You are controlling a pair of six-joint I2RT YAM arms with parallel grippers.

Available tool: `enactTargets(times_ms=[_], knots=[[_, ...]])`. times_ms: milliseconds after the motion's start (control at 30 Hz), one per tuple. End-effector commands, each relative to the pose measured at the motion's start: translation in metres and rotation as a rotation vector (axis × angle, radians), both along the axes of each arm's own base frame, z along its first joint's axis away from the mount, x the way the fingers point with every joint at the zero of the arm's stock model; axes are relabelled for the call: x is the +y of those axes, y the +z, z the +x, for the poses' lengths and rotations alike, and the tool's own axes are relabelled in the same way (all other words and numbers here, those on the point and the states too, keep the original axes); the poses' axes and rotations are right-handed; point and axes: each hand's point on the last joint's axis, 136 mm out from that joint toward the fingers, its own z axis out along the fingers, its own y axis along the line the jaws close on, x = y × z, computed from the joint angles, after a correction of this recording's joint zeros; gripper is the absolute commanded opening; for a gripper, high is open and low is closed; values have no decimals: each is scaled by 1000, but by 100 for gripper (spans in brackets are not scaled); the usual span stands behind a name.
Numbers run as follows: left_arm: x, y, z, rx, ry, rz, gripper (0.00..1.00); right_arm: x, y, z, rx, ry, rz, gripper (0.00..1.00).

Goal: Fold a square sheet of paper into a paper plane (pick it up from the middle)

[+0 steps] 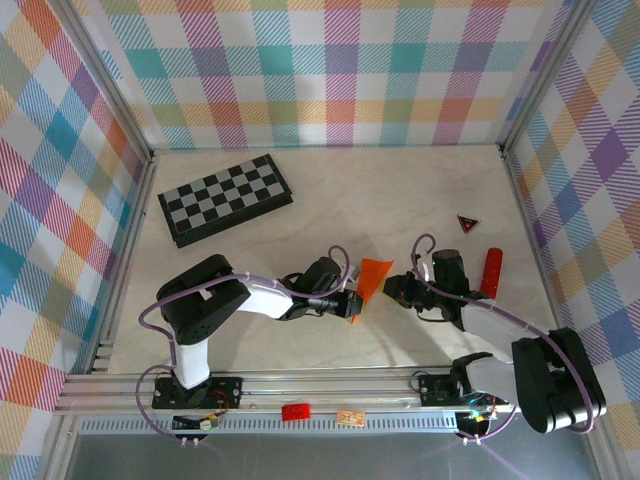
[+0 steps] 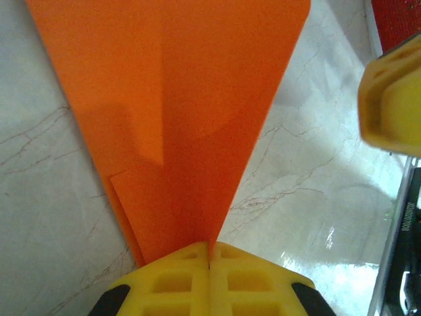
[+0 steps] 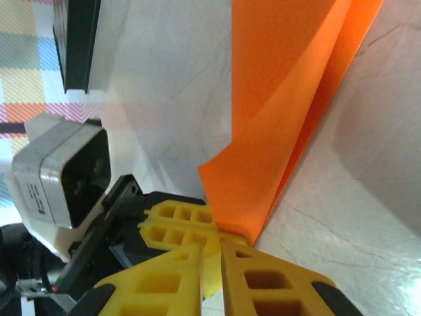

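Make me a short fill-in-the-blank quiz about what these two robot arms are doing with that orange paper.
1. The folded bright orange paper sheet is pinched by the left gripper, whose yellow fingers are ____.
2. The black-and-grey checkerboard lies on the ____ side of the table.
3. The small red cylinder lies beside the ____ arm.

Missing words: shut; left; right

1 orange paper, 1 checkerboard, 1 red cylinder, 1 dark red triangle, 2 arms, 2 grippers: left, right.
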Motion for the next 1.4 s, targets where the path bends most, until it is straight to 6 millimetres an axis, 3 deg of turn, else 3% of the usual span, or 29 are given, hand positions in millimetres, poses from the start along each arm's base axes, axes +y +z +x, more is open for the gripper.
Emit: enactTargets(times_ms=[0, 233, 633, 1067, 1367], knots=[[9, -22, -7, 77, 23, 19, 0, 12, 11, 4, -35, 75, 61, 14], [10, -22, -5, 107, 38, -8, 0, 25, 10, 19, -22, 107, 95, 13], [18, -28, -3, 152, 106, -21, 0, 34, -7, 45, 29, 81, 101, 10], [23, -30, 1, 191, 186, -41, 0, 33, -17, 43, 60, 89, 85, 10], [24, -28, 1, 181, 188, -40, 0, 34, -13, 44, 55, 98, 88, 11]])
